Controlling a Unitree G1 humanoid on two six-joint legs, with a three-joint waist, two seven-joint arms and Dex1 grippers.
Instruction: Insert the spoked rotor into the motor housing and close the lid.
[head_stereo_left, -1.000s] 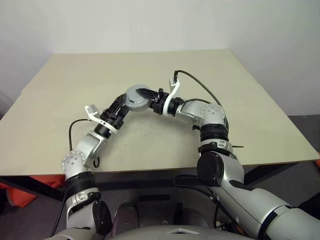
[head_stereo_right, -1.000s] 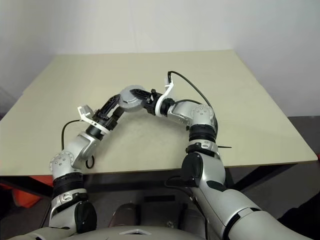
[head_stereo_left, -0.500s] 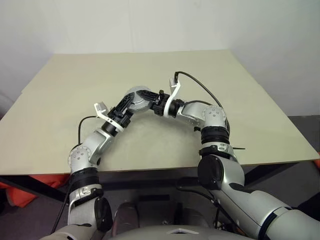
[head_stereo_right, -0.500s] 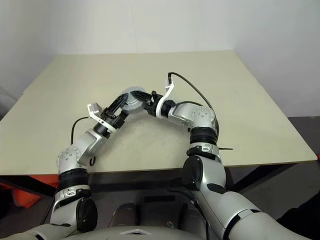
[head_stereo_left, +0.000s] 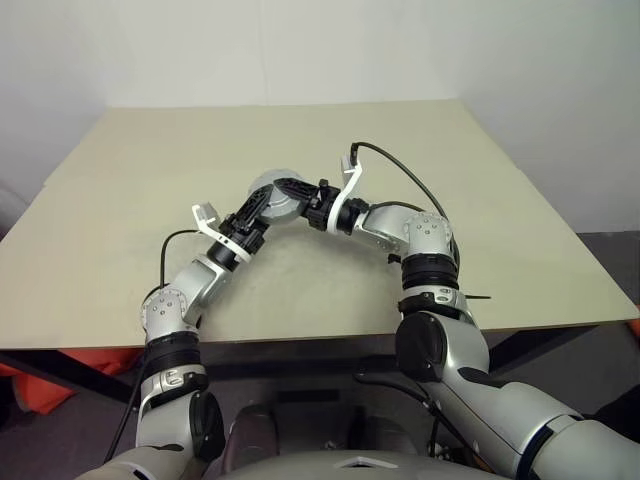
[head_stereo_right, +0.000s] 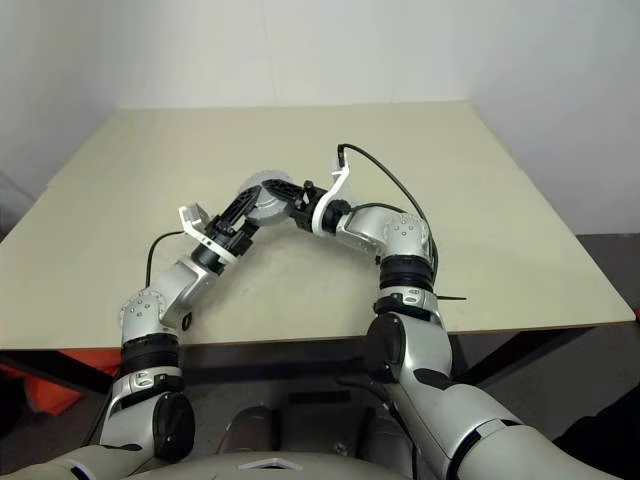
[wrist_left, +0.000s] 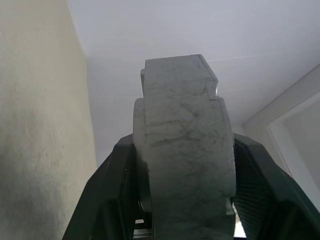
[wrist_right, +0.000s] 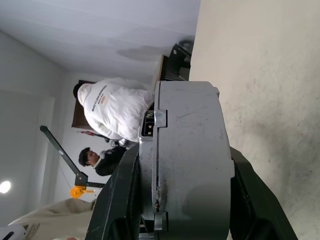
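Note:
A grey round motor housing (head_stereo_left: 271, 190) hangs above the middle of the table, held up between both arms. My right gripper (head_stereo_left: 292, 192) is shut on it from the right, and its black fingers (wrist_right: 116, 210) press both flat faces of the thick body (wrist_right: 192, 160). A thinner round piece, the lid (wrist_right: 148, 165), sits flush against the housing along a notched seam. My left gripper (head_stereo_left: 266, 202) is shut on the same housing (wrist_left: 185, 150) from the lower left, with a finger (wrist_left: 107, 195) on each side. The spoked rotor is hidden.
The beige table (head_stereo_left: 480, 180) stretches wide to both sides, with its front edge (head_stereo_left: 300, 340) close below the arms. A black cable (head_stereo_left: 395, 170) loops off my right wrist. Two people (wrist_right: 112, 112) stand far off in the room behind.
My left gripper has moved up and to the right onto the housing, and its fingers have closed on it. The right gripper and the housing have stayed in place.

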